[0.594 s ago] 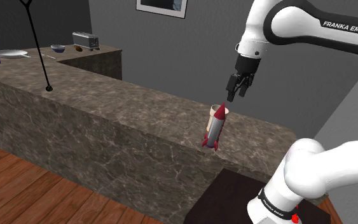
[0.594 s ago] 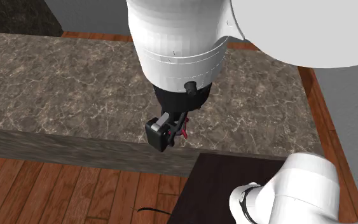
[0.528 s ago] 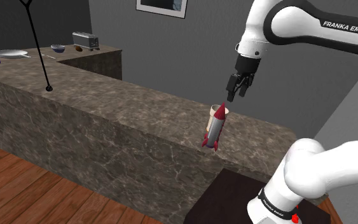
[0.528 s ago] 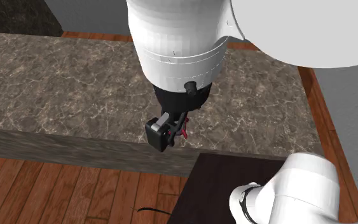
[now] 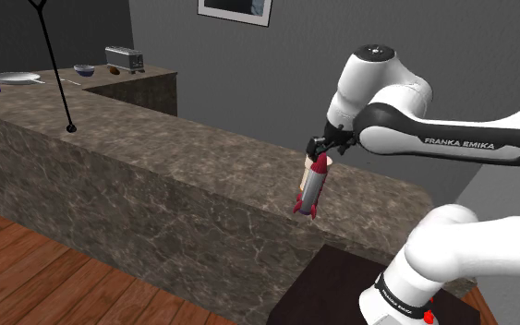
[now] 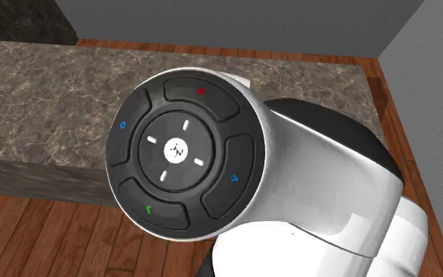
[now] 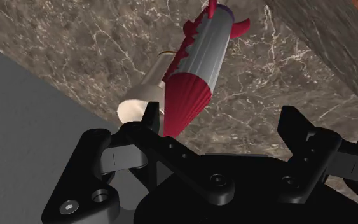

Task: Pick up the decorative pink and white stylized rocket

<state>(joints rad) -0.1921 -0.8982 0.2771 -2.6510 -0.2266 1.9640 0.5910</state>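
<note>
1. Gripper (image 5: 320, 148) is open: in the wrist view the two black fingers (image 7: 296, 130) stand well apart with nothing clasped between them.
2. Rocket (image 5: 311, 187) stands upright on the marble counter (image 5: 156, 148), near its front edge, at the end closest to the robot's stand.
3. Rocket colours as drawn: ribbed grey body, dark red nose cone, dark red fins.
4. Shoulder view: the gripper sits right at the rocket's nose, at tip height. The white arm (image 5: 452, 148) reaches in from that view's right.
5. Wrist view: the nose cone points into the gap between the fingers, off-centre. Its tip is just beside one finger and well apart from the other.
6. Cannot tell whether the tip touches the near finger.
7. Cream cylinder (image 7: 142, 98) stands just beside the rocket, on the wall side, close against it.
8. Second exterior view: the arm's round dark joint cap (image 6: 182, 149) is in front, with the counter and wood floor (image 6: 46, 236) behind.
9. Toaster (image 5: 124, 59) sits on the far counter section, well apart from the rocket.
</note>
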